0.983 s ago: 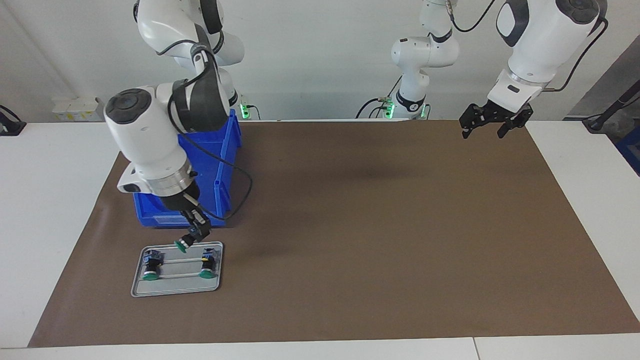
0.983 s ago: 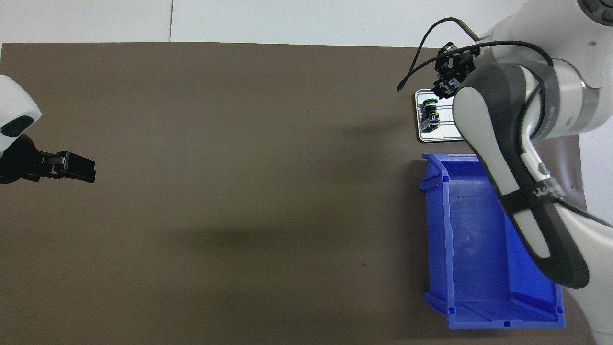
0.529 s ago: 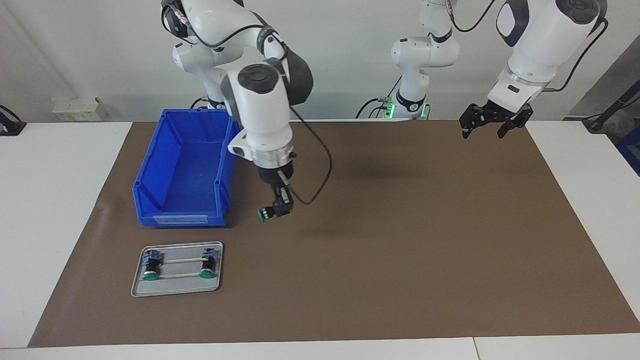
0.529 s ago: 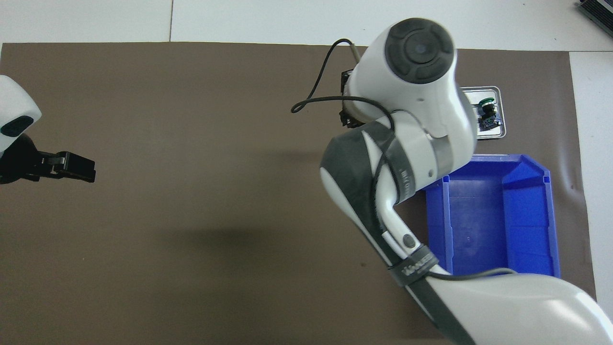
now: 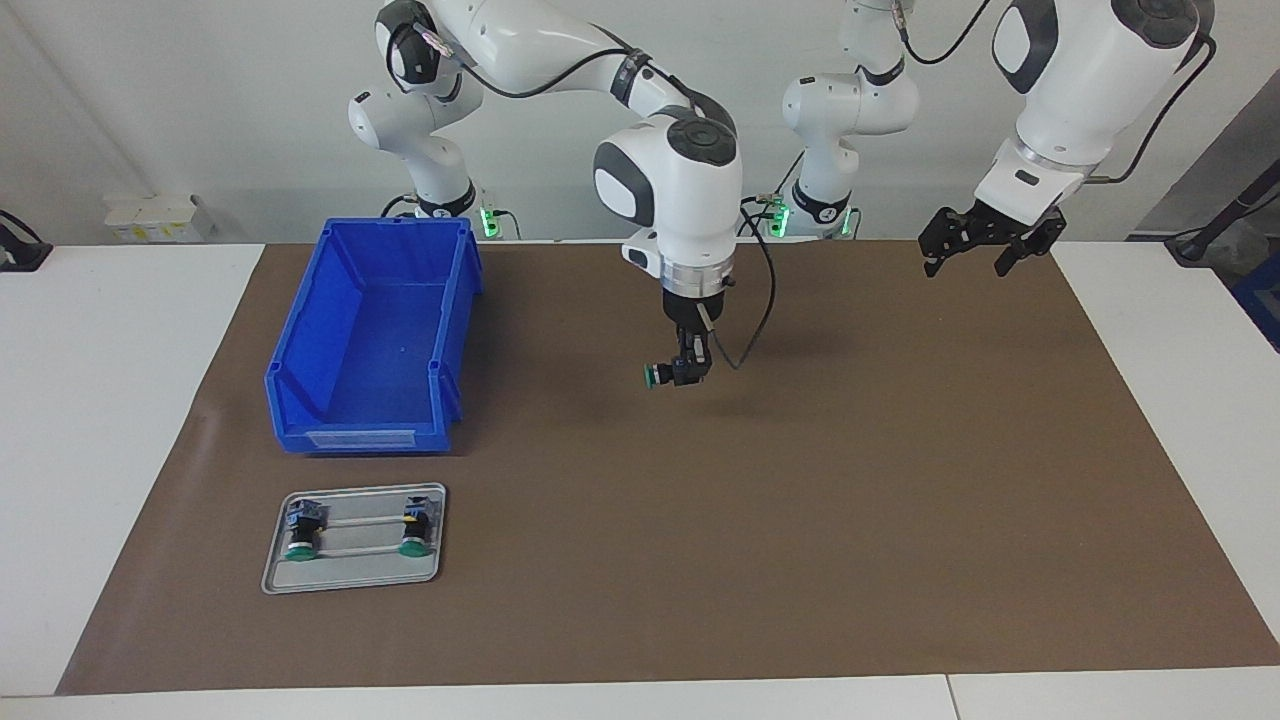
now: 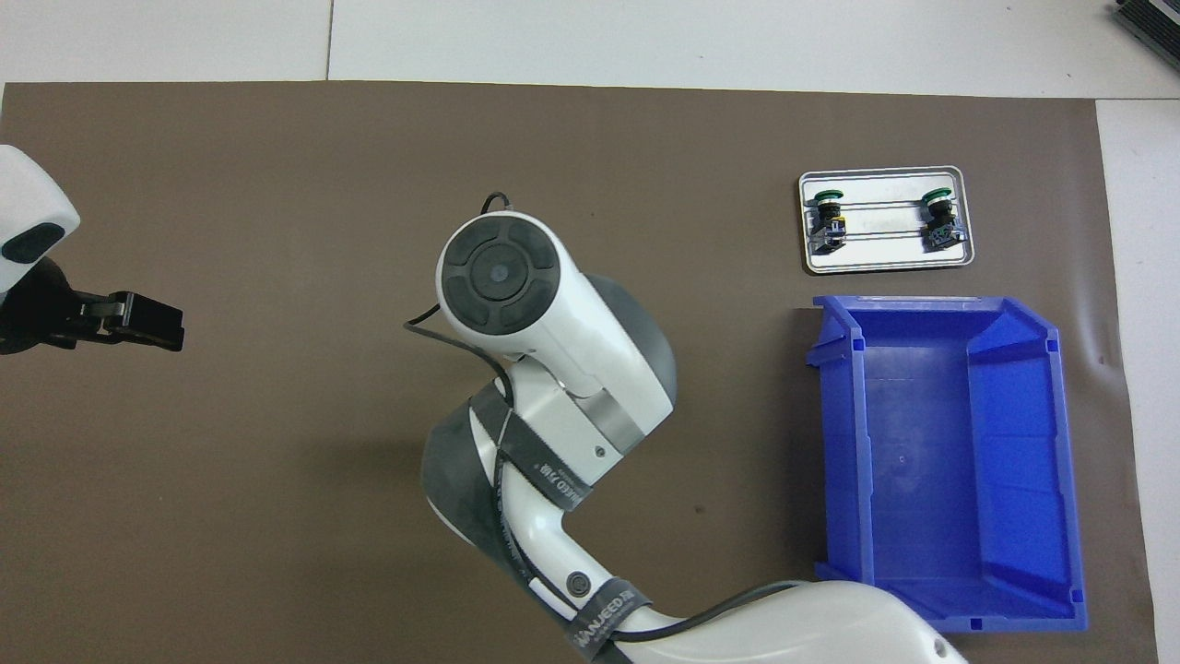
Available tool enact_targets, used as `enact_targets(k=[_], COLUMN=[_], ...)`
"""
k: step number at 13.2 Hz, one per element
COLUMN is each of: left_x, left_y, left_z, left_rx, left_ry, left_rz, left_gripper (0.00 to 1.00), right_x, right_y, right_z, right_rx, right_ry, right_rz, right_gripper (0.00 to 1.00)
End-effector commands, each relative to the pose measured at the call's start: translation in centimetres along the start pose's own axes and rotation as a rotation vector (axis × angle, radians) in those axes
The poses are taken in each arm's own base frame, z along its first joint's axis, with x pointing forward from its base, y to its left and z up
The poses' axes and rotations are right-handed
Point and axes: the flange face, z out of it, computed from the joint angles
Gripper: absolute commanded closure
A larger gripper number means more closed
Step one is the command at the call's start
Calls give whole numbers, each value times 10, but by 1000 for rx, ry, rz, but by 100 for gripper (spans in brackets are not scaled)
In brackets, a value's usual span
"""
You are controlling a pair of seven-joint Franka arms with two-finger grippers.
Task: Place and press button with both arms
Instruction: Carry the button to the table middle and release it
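Green cap sideways, the button (image 5: 660, 375) hangs clamped in the right gripper (image 5: 683, 372) over bare brown mat (image 5: 800, 480), probably to be set down where both arms reach. Well off toward its own end, the left gripper (image 5: 968, 262) waits, jaws spread, empty.

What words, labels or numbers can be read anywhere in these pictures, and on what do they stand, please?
"HANJEED...": roughly so, on the black strap round the right arm, overhead view; the rest is blurred.
A second strap higher on that arm has white print, too blurred to read.
The pale label on the front of the blue bin shows no legible text.
Nothing else is readable.
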Motion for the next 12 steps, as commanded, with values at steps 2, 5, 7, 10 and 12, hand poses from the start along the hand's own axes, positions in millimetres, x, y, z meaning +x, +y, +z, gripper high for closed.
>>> enact_targets(k=[2,5,7,10,12], left_x=[-9,-8,-9,-9,-8], left_y=[3,0,3,5,5], left_z=[-6,-6,-4,-5,-5], left_rx=[17,15,17,16,17], left_ry=[8,9,5,6,9], left_rz=[14,8,13,24,25], left_gripper=[0,0,0,0,0], right_x=[-51,-70,-73,-72,-71], right_y=[25,33,42,55,55], right_z=[54,70,83,108,108], right_rx=[44,98,93,98,101], right_ry=[38,-25,-27,-46,-51], right_rz=[-54,-37,-26,-20,-19], right_gripper=[100,100,100,100,72])
